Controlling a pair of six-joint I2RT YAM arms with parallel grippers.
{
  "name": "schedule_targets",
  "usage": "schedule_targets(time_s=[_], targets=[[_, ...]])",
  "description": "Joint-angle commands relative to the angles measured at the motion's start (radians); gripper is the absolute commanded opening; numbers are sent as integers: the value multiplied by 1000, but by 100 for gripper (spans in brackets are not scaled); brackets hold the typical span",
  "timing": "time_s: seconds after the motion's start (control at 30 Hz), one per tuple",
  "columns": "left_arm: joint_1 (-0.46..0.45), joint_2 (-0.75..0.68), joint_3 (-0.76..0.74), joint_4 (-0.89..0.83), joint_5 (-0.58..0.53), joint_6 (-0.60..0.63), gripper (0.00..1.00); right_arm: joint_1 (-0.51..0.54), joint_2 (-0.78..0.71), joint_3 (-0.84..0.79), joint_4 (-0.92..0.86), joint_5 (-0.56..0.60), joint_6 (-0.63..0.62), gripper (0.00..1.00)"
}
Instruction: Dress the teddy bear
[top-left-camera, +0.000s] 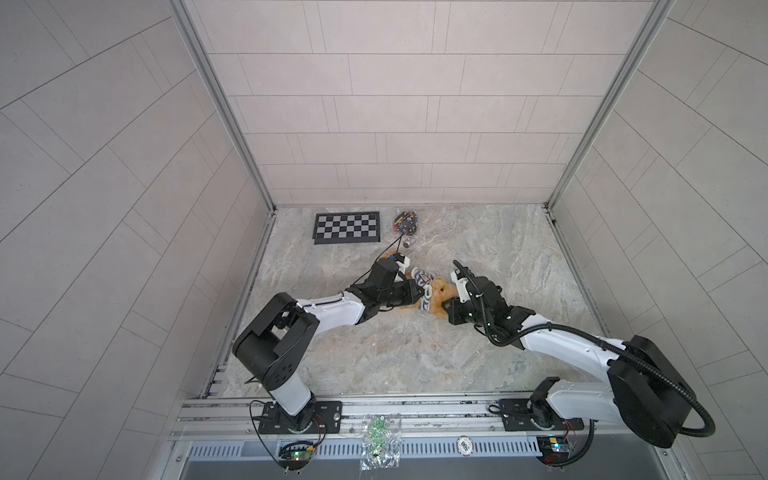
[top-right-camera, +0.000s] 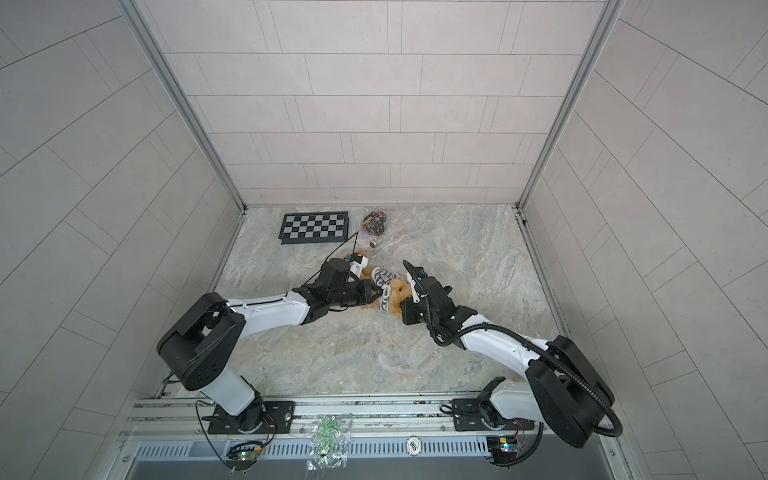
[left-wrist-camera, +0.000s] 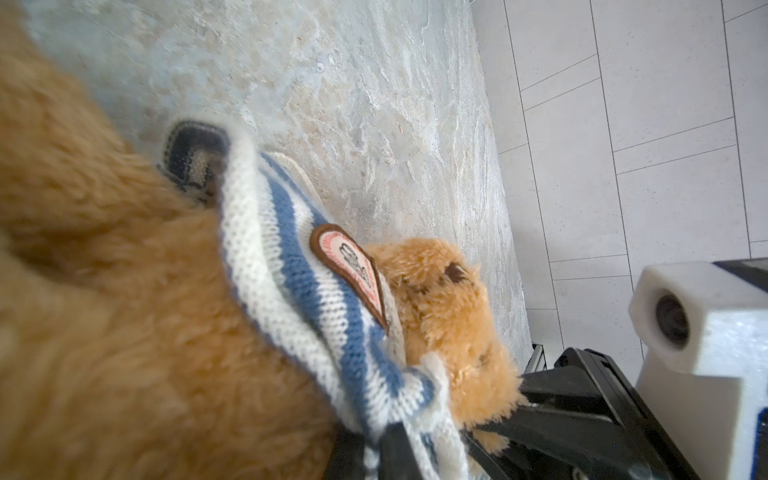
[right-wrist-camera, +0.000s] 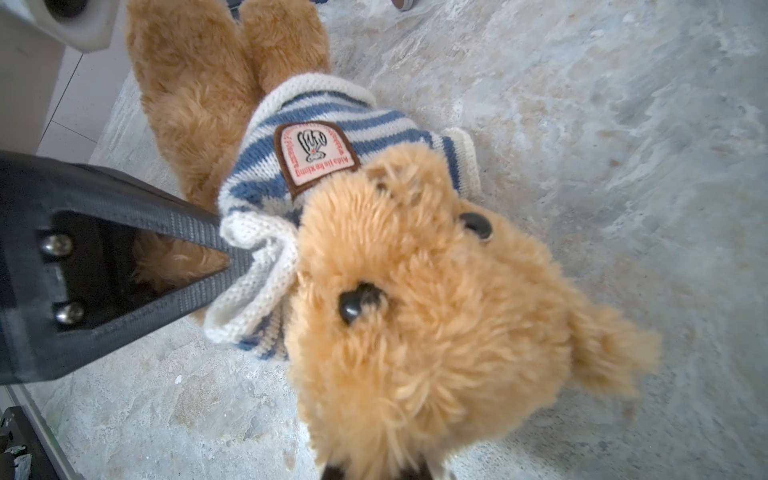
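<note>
The golden-brown teddy bear (top-left-camera: 439, 291) (top-right-camera: 400, 291) lies mid-table between both arms, its legs mostly hidden under the left arm. A blue-and-white striped shirt (right-wrist-camera: 332, 120) (left-wrist-camera: 291, 270) with a chest patch covers its torso and is bunched at the neck. My left gripper (top-left-camera: 422, 293) (left-wrist-camera: 386, 451) is shut on a white-edged fold of the shirt beside the bear's head (left-wrist-camera: 440, 299); the right wrist view shows its fingertips (right-wrist-camera: 239, 253) pinching that fold. My right gripper (top-left-camera: 447, 306) (right-wrist-camera: 374, 473) is shut on the fur at the top of the bear's head (right-wrist-camera: 415, 311).
A checkerboard (top-left-camera: 347, 227) lies at the back left. Next to it are a clear bag of small parts (top-left-camera: 405, 222) and a small cylinder (top-left-camera: 409, 244). Another clear bag (top-left-camera: 380, 440) sits on the front rail. Tiled walls close in three sides.
</note>
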Motion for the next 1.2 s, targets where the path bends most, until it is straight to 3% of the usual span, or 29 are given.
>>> schedule_targets(time_s=[0.0,0.2,0.47,0.57,0.67,1.17], targets=[[17,-59,-11,-65,-55,52,2,-3,-25,-24,-37,8,15,0],[-6,-178,20,-371,-91,224,2,-8,-36,-35,-40,34,21,0],[-26,-294,-38,-571,-90,307,3,-18,-41,-62,-40,70,28,0],[-38,-320,-49,-547,-82,296,10,-18,-38,-61,-33,57,21,0],[-64,-321,-47,-458,-53,260,25,-18,-29,-48,-34,40,22,0],[-80,-198,32,-371,-70,159,24,-16,-51,-40,-52,29,14,0]])
